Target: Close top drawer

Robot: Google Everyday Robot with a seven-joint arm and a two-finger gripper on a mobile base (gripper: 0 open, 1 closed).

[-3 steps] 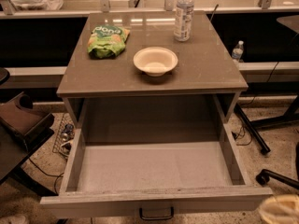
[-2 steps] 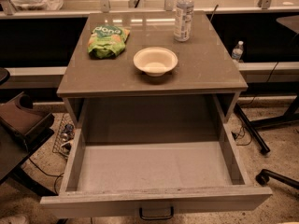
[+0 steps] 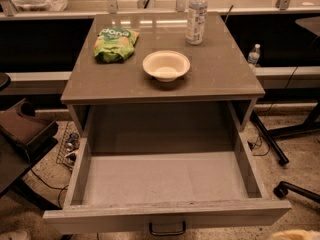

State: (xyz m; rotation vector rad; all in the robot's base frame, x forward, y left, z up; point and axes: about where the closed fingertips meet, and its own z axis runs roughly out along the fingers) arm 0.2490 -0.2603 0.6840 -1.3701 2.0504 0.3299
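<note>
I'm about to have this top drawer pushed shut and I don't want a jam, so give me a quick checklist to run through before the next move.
1. Top drawer empty inside: ok, nothing shows in it.
2. Drawer front sits square to the cabinet: ok.
3. Handle free: ok, nothing touches it.
4. Claw lined up with the drawer front: not ok. Only a pale sliver shows at the bottom right edge, off to the side of the handle.
5. Bowl, bottle and snack bag back from the front edge: ok.
6. Drawer runners clear: cannot tell, hidden.
</note>
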